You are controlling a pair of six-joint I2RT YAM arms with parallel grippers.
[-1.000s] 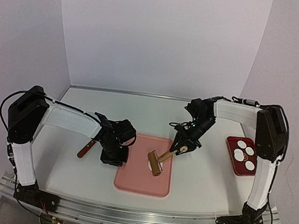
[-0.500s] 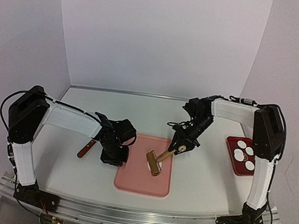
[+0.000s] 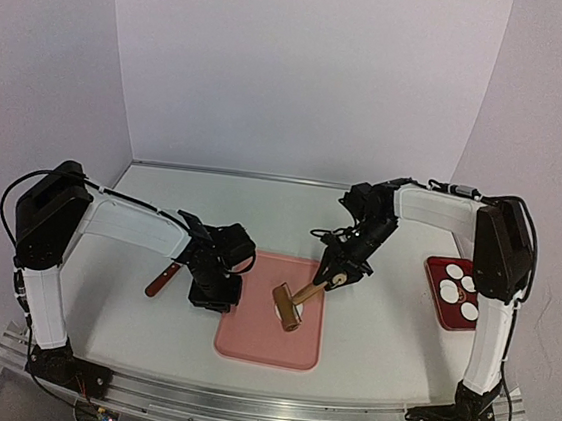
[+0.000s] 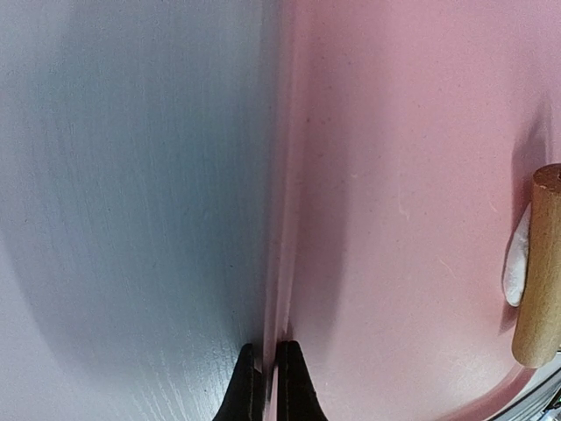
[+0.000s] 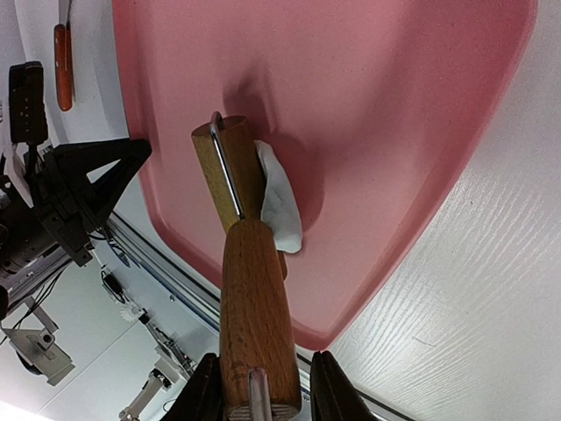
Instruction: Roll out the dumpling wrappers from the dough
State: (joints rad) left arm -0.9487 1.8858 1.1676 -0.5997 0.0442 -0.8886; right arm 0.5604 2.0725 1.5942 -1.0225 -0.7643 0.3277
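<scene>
A: Dough (image 5: 280, 206)?

B: On the mat (image 3: 267, 345), right of its middle. Small, white, squashed thin under the roller (image 3: 288, 307), peeking out on both sides of the barrel.

A: And the roller?

B: Barrel down on the mat, right across the dough. Wooden handle slanting up and away toward the mat's far right corner.

A: Right gripper (image 3: 340, 274)?

B: Above that same far right corner of the mat. Clamped on the end of the roller's handle: jaws part-way apart, wood filling the gap, one finger (image 5: 203, 390) on each side.

A: Left gripper (image 4: 266, 381)?

B: Low at the mat's left edge, pointing straight down at the rim. Jaws fully together, nothing between them. Tips right over the line where pink meets the table (image 3: 111, 298). Hard to say whether pressing on the rim or just above it.

A: Wrappers (image 3: 453, 272)?

B: Well to the right of the mat, clear of it. Four neat white discs lying flat on a red tray (image 3: 440, 259), side by side, none stacked.

A: Anything else near the mat?

B: A red-handled tool (image 3: 161, 280) on the table, left of the mat, just beyond the left gripper. Lying flat and at a slant, touched by neither arm. Blade end too small to make out.
</scene>
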